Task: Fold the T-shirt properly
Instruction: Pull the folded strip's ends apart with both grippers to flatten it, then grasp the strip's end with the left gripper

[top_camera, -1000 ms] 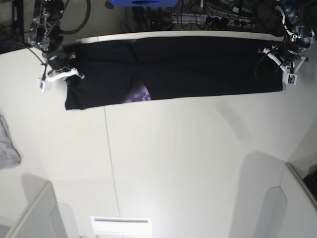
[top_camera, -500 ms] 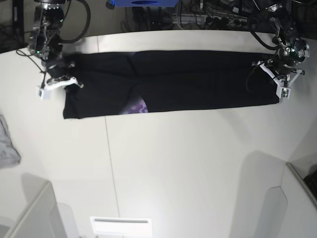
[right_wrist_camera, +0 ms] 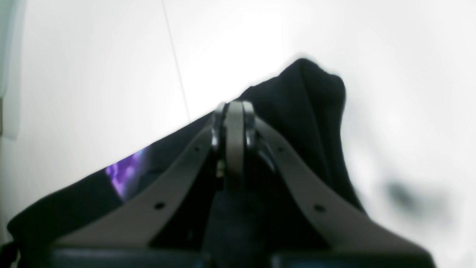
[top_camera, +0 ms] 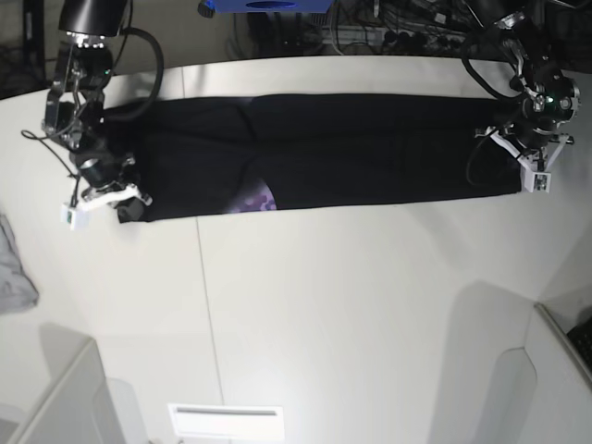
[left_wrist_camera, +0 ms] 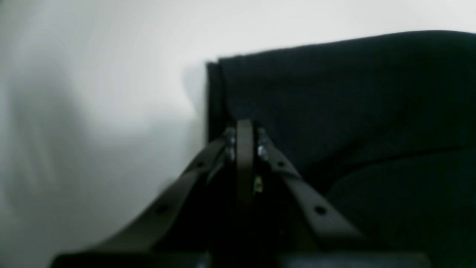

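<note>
The black T-shirt (top_camera: pixel 370 148) lies as one long band across the far part of the white table (top_camera: pixel 351 305), with a purple patch of print (top_camera: pixel 259 199) showing at its near edge. At the band's left end in the base view, my right gripper (top_camera: pixel 125 197) is shut on the T-shirt. The right wrist view shows that gripper (right_wrist_camera: pixel 234 111) pinching black cloth (right_wrist_camera: pixel 312 96), the purple print (right_wrist_camera: pixel 126 173) to its left. My left gripper (top_camera: pixel 509 148) is shut on the other end. In the left wrist view this gripper (left_wrist_camera: pixel 243 128) is closed just inside the T-shirt's (left_wrist_camera: pixel 353 96) corner.
A small grey cloth (top_camera: pixel 14 268) lies at the table's left edge. A white bin (top_camera: pixel 55 398) stands at the near left, a white unit (top_camera: pixel 227 421) at the near edge and a panel (top_camera: pixel 560 356) at the near right. Cables (top_camera: pixel 407 37) run behind the table.
My right gripper has drawn its end of the T-shirt toward the table's near side. My left gripper has come a little nearer too, and the band now sits slightly skewed.
</note>
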Tool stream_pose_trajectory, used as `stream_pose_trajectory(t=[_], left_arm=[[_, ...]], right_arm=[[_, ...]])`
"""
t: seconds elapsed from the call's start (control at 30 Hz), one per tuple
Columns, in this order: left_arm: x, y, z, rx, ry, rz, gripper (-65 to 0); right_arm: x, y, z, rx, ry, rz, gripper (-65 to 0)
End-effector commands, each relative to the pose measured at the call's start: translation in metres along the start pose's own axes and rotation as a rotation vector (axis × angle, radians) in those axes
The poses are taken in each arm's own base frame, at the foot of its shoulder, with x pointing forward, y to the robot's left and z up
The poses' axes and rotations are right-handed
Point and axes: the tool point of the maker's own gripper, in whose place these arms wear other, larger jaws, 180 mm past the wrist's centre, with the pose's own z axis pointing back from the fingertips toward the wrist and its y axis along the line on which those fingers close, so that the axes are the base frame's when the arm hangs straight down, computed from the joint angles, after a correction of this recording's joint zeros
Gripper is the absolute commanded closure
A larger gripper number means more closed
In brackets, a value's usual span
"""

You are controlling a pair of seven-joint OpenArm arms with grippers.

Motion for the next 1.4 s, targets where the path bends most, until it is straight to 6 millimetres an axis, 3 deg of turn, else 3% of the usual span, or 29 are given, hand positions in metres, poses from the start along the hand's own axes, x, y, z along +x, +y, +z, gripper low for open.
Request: stream_pose_trajectory(t=[0.0, 0.2, 0.33, 0.57, 0.7, 0.93, 1.1, 1.23, 1.33, 1.37], left_arm=[[0.005, 0.005, -0.001, 0.004, -0.021, 0.005, 0.0], [-0.011, 0.010, -0.012, 0.021, 0.027, 0.081, 0.0], [-0.018, -0.001, -0.021, -0.012, 0.065, 0.052, 0.0], [-0.016, -0.001, -0.022, -0.015, 0.063, 0.042, 0.0], [0.002, 0.002, -0.014, -0.002, 0.016, 0.026, 0.0], [0.052, 0.004, 0.017, 0.045, -0.118, -0.060, 0.0], [0.065, 0.027, 0.051, 0.085, -0.141, -0.035, 0.0], [0.062, 0.042, 0.066, 0.071, -0.170, 0.015, 0.0], [0.047, 0.046, 0.072, 0.062, -0.156, 0.036, 0.0], [0.043, 0.045, 0.073, 0.050, -0.155, 0.045, -8.1]], right_arm=[[0.013, 0.002, -0.002, 0.011, -0.031, 0.004, 0.0], [0.011, -0.032, -0.023, -0.057, 0.008, -0.048, 0.0], [0.013, -0.055, -0.026, -0.106, -0.010, -0.055, 0.0], [0.012, -0.070, -0.025, -0.137, -0.022, -0.064, 0.0], [0.021, -0.059, -0.019, -0.111, -0.049, -0.037, 0.0], [0.048, -0.007, 0.003, -0.003, -0.151, 0.048, 0.0], [0.051, 0.022, 0.018, 0.053, -0.144, 0.096, 0.0], [0.045, 0.037, 0.030, 0.084, -0.158, 0.109, 0.0], [0.040, 0.044, 0.039, 0.096, -0.162, 0.123, 0.0], [0.038, 0.045, 0.041, 0.098, -0.159, 0.125, 0.0]])
